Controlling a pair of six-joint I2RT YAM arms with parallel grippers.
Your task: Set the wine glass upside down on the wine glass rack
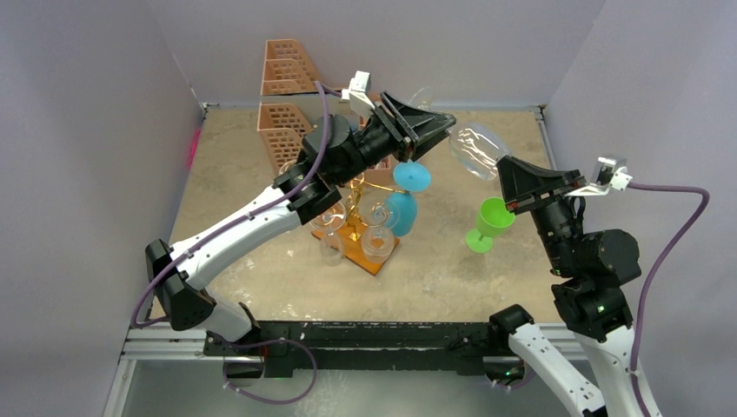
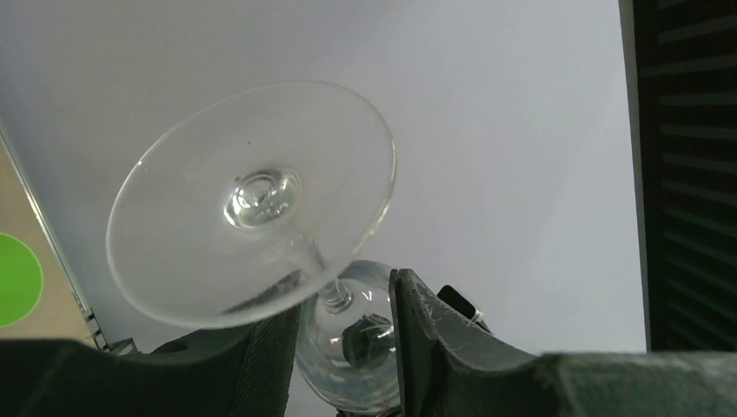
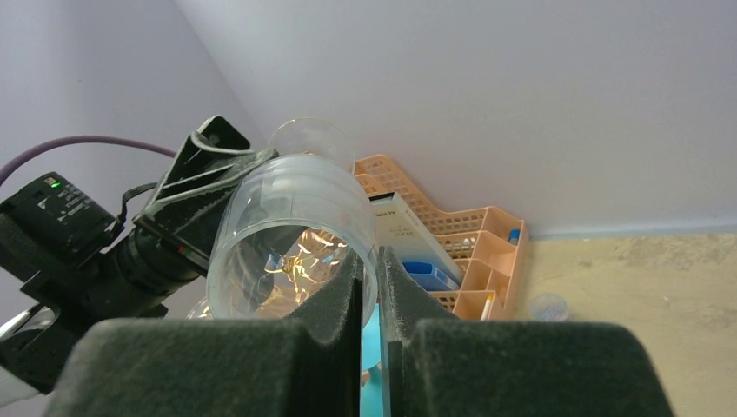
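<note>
The clear wine glass (image 1: 476, 148) hangs on its side in the air above the table, between my two grippers. My right gripper (image 1: 508, 169) is shut on the wall of its bowl at the rim (image 3: 291, 234), one finger inside and one outside. My left gripper (image 1: 439, 122) reaches in from the left. In the left wrist view its fingers stand on either side of the lower part of the bowl, close to its sides, and the round foot (image 2: 252, 204) is in front. The gold wine glass rack (image 1: 361, 217) stands below on its wooden base (image 1: 375, 252).
A blue glass (image 1: 404, 208) hangs upside down on the rack, and two clear glasses (image 1: 331, 243) hang lower down. A green plastic glass (image 1: 489, 223) stands upright on the table under the right gripper. A peach perforated organizer (image 1: 287, 130) sits at the back left by the wall.
</note>
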